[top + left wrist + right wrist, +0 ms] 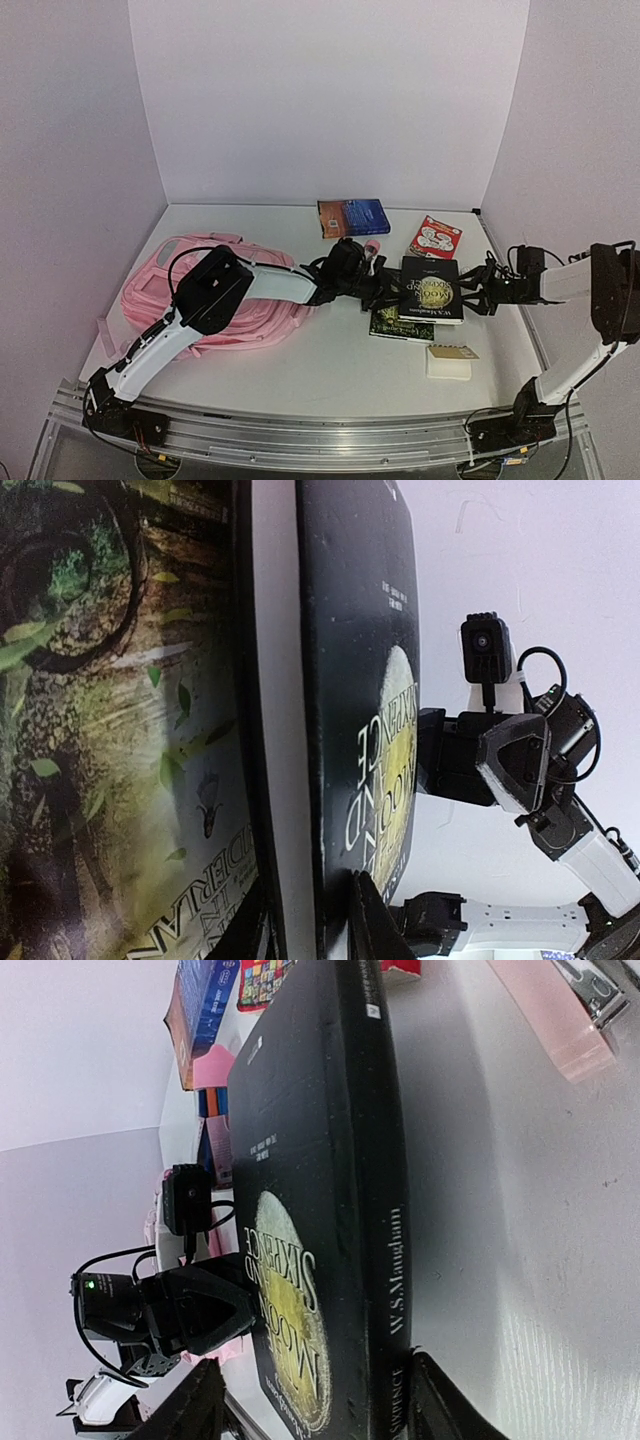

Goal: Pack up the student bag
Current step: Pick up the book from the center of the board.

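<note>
Silver rail (320, 425) along the near edge of the white table (330, 375) carries the bases of both arms, which reach inward from opposite sides. Just beyond it, toward the right, a cream block (448, 365) lies flat with a yellowish card on top.

A little farther in is a green-covered book (392, 323), its far part overlapped by a thick black book (432, 288), a copy of "The Moon and Sixpence" with W. S. Maugham's name on the spine. Both arms meet at this black volume. The left gripper (385, 285) comes in from the book's left edge with its jaws narrow. The left wrist view shows one finger on the cover and the other under the page block, between the black book and the green one, so it holds the black book. The right gripper (478, 292) faces it from the right edge. Its two fingers straddle the spine, one above the cover and one on the table side, but they are not closed on the book. The one above the cover stands just off it, but it cannot be told whether the other presses on the book or stands just off it too.

The student bag (255, 320), a large soft pink backpack, lies flat on the left half of the table, partly under the left arm's elbow and well apart from the black book.

Toward the back wall, a red-and-white book (436, 237) lies right of centre, and a blue-and-orange book (353, 217) sits nearest the wall.
</note>
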Controlling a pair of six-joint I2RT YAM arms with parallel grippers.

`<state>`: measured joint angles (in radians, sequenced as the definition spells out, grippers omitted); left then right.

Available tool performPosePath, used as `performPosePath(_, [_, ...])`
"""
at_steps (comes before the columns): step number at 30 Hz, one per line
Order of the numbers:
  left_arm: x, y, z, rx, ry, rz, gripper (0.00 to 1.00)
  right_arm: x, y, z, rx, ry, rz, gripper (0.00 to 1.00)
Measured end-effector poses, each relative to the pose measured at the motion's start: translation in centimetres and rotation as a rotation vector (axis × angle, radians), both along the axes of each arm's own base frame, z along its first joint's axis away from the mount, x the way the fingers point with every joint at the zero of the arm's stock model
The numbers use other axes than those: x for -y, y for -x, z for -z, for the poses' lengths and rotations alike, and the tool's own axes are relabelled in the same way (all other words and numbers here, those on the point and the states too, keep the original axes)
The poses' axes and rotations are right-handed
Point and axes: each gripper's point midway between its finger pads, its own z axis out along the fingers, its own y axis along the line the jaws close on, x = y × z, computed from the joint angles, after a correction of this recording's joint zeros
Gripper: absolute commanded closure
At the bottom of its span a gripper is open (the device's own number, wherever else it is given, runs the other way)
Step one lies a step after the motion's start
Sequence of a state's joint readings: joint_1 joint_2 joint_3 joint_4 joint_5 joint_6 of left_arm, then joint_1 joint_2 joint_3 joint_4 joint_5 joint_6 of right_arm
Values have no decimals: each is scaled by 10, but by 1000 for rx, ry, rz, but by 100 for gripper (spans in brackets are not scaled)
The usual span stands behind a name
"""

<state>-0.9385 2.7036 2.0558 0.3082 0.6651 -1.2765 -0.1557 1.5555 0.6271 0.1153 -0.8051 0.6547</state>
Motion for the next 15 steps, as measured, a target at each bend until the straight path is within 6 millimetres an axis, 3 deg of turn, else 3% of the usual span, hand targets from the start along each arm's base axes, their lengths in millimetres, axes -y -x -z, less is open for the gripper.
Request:
performPosePath(5, [-5,-5,-1,-26,17,-4,100,-5,-4,-1,-10,1,16,48])
performPosePath(9, [-8,-3,5,-60,21,-11,100,-7,-5,3,-51,-1,52,58])
performPosePath(15, [-12,-2,6,-104,67,-35,100,-5,-12,5,-130,-49,145,61])
